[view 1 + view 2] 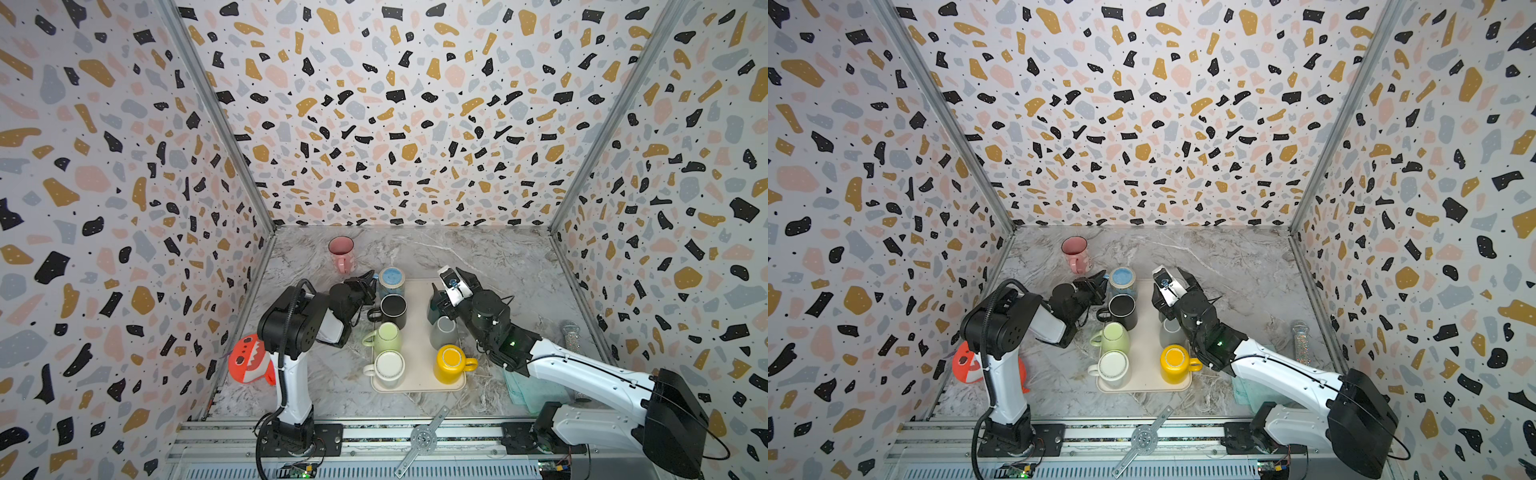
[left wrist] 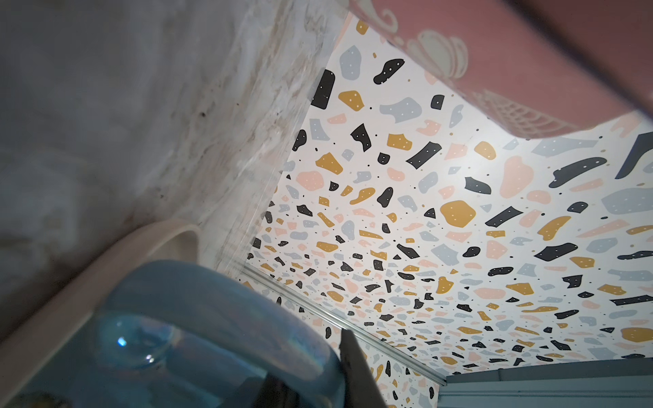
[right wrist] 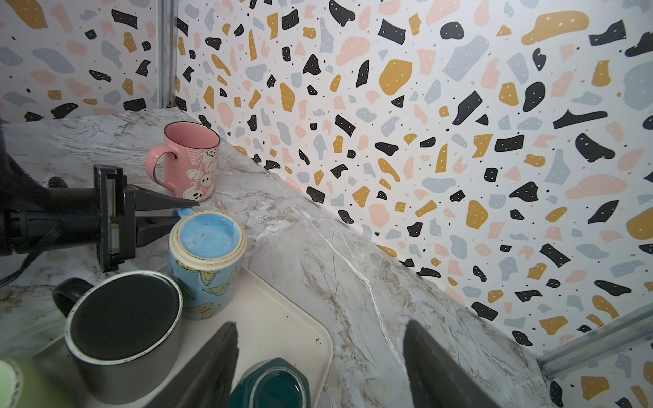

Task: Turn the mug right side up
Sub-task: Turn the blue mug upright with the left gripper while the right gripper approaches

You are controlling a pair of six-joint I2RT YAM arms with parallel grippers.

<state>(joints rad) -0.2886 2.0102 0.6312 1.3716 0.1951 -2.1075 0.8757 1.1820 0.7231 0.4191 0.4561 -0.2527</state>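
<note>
A: Right wrist view. Marble desk (image 3: 353, 268), cream tray (image 3: 282, 318) sitting on it.
B: Target?
A: Blue mug (image 3: 208, 268), far-left corner of tray, upside down, base up.
B: Grippers?
A: Left gripper (image 3: 181, 214): jaws on either side of the mug's handle (image 3: 184, 211), narrow gap. Pinching or not, cannot tell. Right gripper (image 3: 321, 325): spread wide, holding nothing, over the tray's far-right part.

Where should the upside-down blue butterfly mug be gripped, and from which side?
By its handle, from the left. The blue mug stands base-up at the tray's far left corner, its handle sticking out sideways toward the left claw, whose jaws sit either side of it.
</note>
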